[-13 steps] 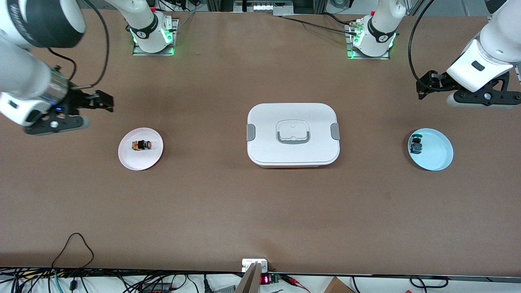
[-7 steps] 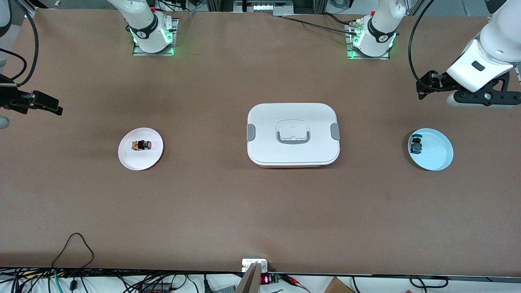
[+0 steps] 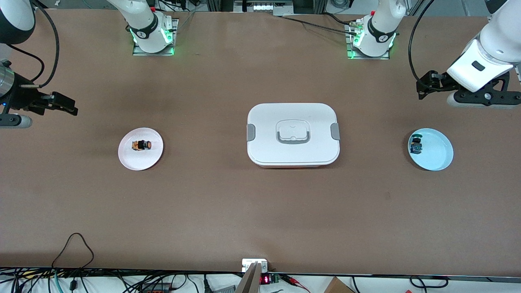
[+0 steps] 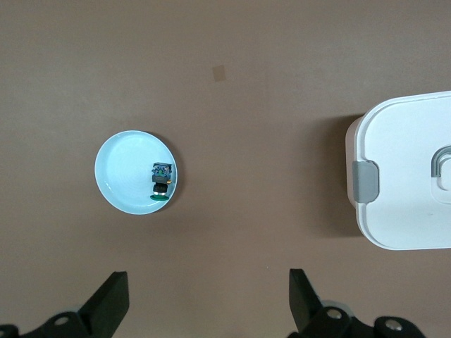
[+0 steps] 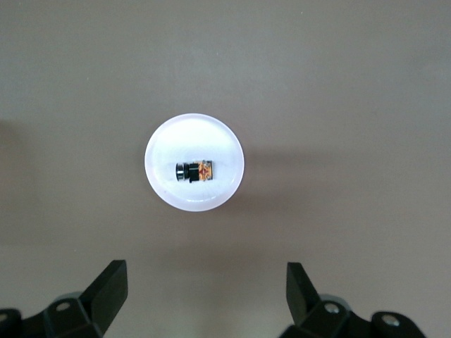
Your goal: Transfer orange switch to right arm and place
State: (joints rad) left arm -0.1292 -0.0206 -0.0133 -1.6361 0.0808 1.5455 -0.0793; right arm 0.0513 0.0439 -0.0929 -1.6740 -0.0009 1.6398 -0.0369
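Observation:
The orange switch (image 3: 141, 145) lies on its side on a small pale pink plate (image 3: 140, 159) toward the right arm's end of the table. In the right wrist view the orange switch (image 5: 195, 171) rests in the middle of the plate (image 5: 194, 130). My right gripper (image 3: 14, 120) hangs high over the table near that end, well apart from the plate. It is open and empty, as its wrist view of the right gripper (image 5: 206, 272) confirms. My left gripper (image 3: 482, 97) waits high over the left arm's end, and the left gripper (image 4: 208, 282) is open and empty.
A white lidded box (image 3: 293, 134) with grey latches sits mid-table; one end of the box (image 4: 409, 176) shows in the left wrist view. A light blue plate (image 3: 441, 152) near the left arm holds a green-capped part (image 3: 416, 145). Cables run along the table's near edge.
The right arm swung away from the pink plate toward its end of the table, then came back a little. The left arm and everything on the table stayed put.

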